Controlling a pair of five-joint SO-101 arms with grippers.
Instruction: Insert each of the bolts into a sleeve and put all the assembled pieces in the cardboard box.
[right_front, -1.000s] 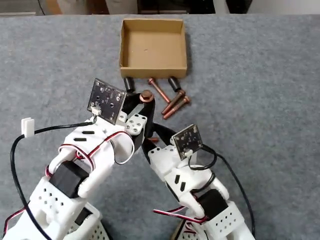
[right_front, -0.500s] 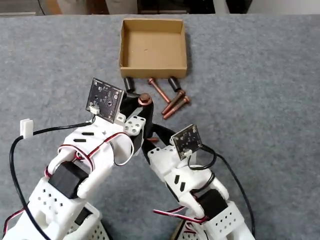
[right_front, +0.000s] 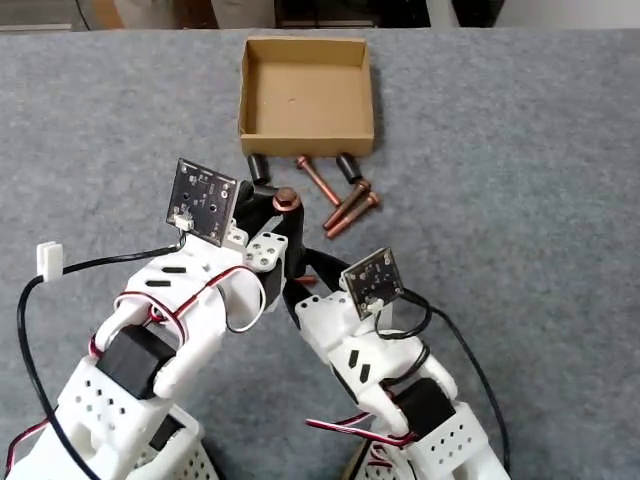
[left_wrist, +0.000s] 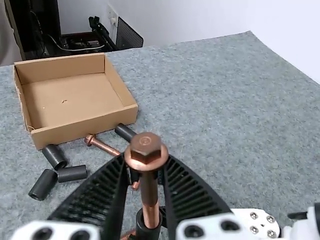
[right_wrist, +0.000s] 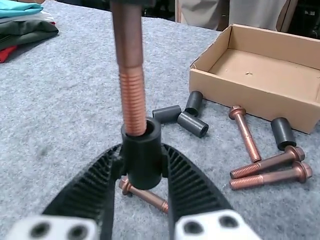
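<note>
I count five bolts (right_wrist: 245, 135): one I hold, four lying loose before the cardboard box (right_front: 305, 140). Five sleeves (right_wrist: 192, 124) too: one I hold, four loose by that box.

A grey, felt-like cover is lying over the whole bench (right_front: 540, 150). In the right wrist view a pile of folded cloths (right_wrist: 22, 22) is sitting off to one side, teal on top, dark green beneath and red lowest. In the left wrist view a white wall (left_wrist: 210, 17) is rising behind the bench, carrying a socket (left_wrist: 113, 15). Just beside the socket a black mesh panel (left_wrist: 127, 36) is standing, and cables (left_wrist: 75, 44) are trailing by a dark cabinet (left_wrist: 30, 25).
</note>
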